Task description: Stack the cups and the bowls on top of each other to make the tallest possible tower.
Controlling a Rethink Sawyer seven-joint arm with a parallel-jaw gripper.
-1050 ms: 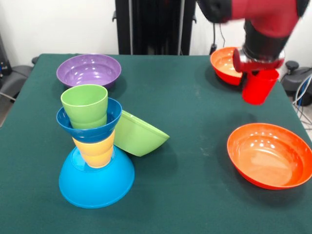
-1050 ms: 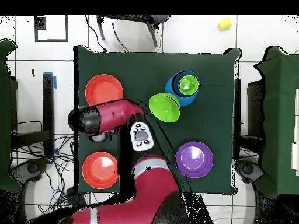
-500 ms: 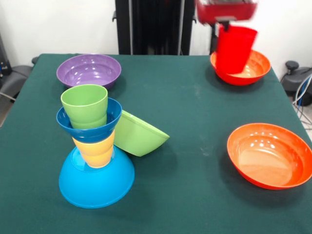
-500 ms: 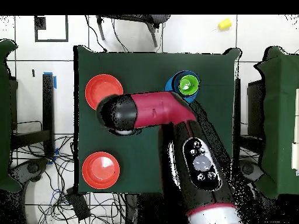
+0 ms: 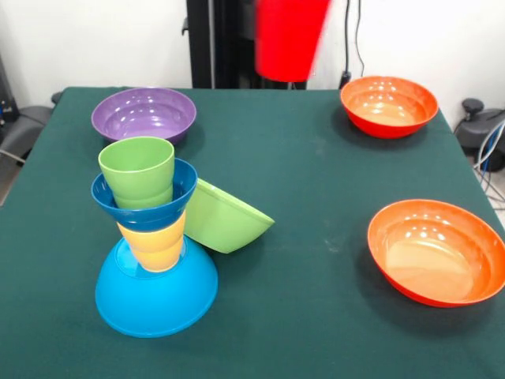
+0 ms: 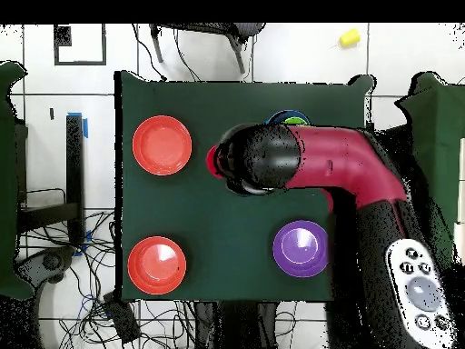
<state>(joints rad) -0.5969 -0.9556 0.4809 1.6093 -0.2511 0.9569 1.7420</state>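
A red cup [image 5: 289, 38] hangs in the air high above the green table [image 5: 316, 197], well up and to the right of the tower [image 5: 150, 237] in the front view. Its top runs out of the picture, so the claw carrying it is hidden there. From overhead the arm's dark, round end [image 6: 259, 161] covers the cup, and I cannot tell how the claw is set.

The tower stands near the table's front left corner. Its base is a light blue bowl [image 5: 155, 292] turned upside down. On that sits a yellow cup [image 5: 155, 243], then a small dark blue bowl [image 5: 142, 207], then a green cup [image 5: 139, 172] on top, mouth up. A green bowl [image 5: 225, 219] leans tilted against the tower's right side. Behind the tower sits a purple bowl [image 5: 144, 114]. Two orange bowls [image 5: 438, 251] lie well to the right of it.

The red cup looks light, stiff and glossy, so probably slippery. A hold on its rim seems safest. The tower looks tippy, so any touch should be soft.
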